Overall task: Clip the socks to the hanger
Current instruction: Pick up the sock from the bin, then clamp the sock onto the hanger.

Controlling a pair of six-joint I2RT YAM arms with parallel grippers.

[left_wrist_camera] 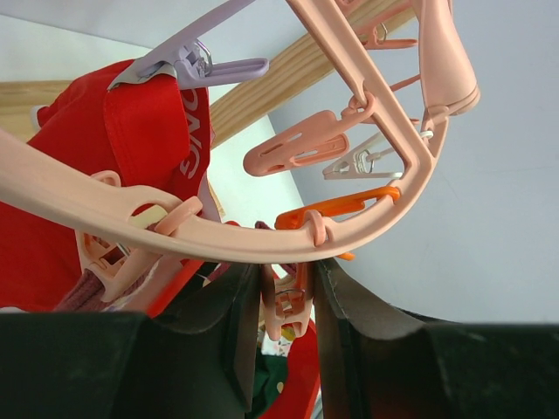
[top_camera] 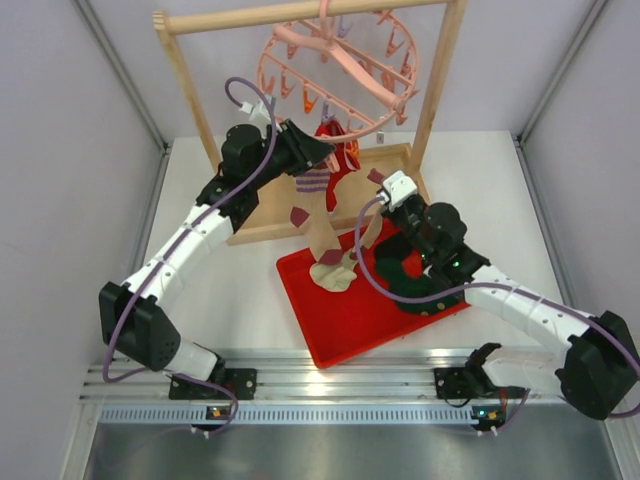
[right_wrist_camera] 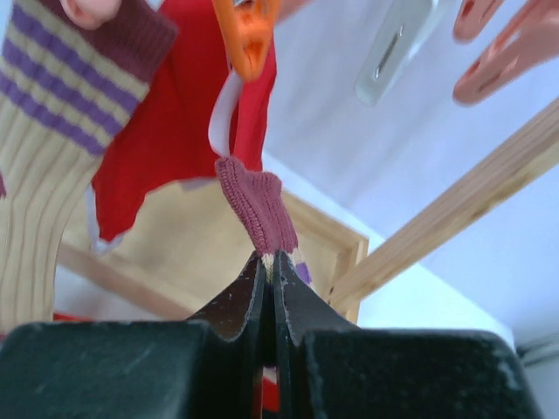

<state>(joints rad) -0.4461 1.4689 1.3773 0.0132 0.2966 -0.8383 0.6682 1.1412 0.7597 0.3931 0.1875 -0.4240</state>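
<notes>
- Top view: the left fingers point(top_camera: 318, 150) are up at the rim of the pink hanger point(top_camera: 262, 62). The right fingers point(top_camera: 388, 186), lower and to the side, lift the held sock point(top_camera: 366, 232), whose foot trails below them onto the red tray point(top_camera: 340, 335). A dark green sock point(top_camera: 412, 285) lies in the tray below the right fingers. The risk is that the hanger swings on its hook, so peg and cuff miss each other.
- Left wrist view: the fingers pinch a pink peg point(left_wrist_camera: 286, 305) from both sides, just under the ring; a red sock point(left_wrist_camera: 131, 131) is clipped beyond them. If the squeeze lands off the peg's tails, its mouth may stay shut or the peg may twist out.
- Right wrist view: the fingers are closed on the held sock's maroon cuff, which stands up past their tips, under an orange peg point(right_wrist_camera: 249, 30). Little fabric shows there, so it could slip out or snag the striped sock point(right_wrist_camera: 52, 131) alongside.
</notes>
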